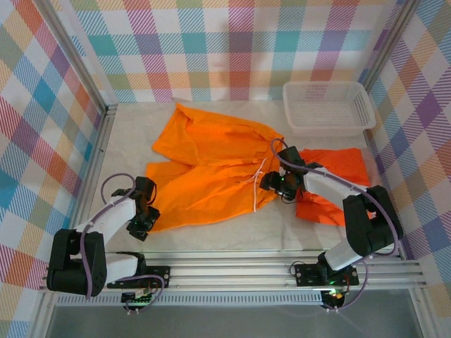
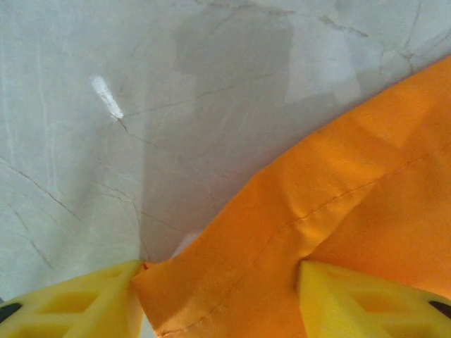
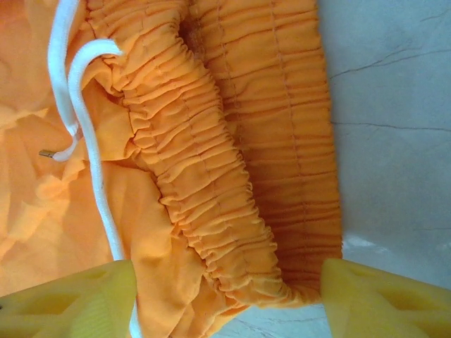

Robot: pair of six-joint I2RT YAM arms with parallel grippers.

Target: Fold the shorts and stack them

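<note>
Yellow-orange shorts [image 1: 211, 165] lie spread flat in the middle of the table, white drawstring [image 1: 257, 186] on their right side. My left gripper [image 1: 143, 215] sits at the hem of the near left leg. In the left wrist view the hem [image 2: 282, 232] lies between the yellow fingers [image 2: 77, 303] of the left gripper [image 2: 222, 303], which stand apart. My right gripper [image 1: 278, 184] is at the waist. Its jaws straddle the gathered waistband [image 3: 211, 183], and the right gripper [image 3: 229, 303] is open with gaps on both sides. Bright orange shorts [image 1: 342, 169] lie folded to the right, partly under the right arm.
A white mesh basket [image 1: 328, 107] stands at the back right against the checked wall. Bare pale table [image 1: 211, 236] runs along the front between the arm bases. Metal rails border the left side and the near edge.
</note>
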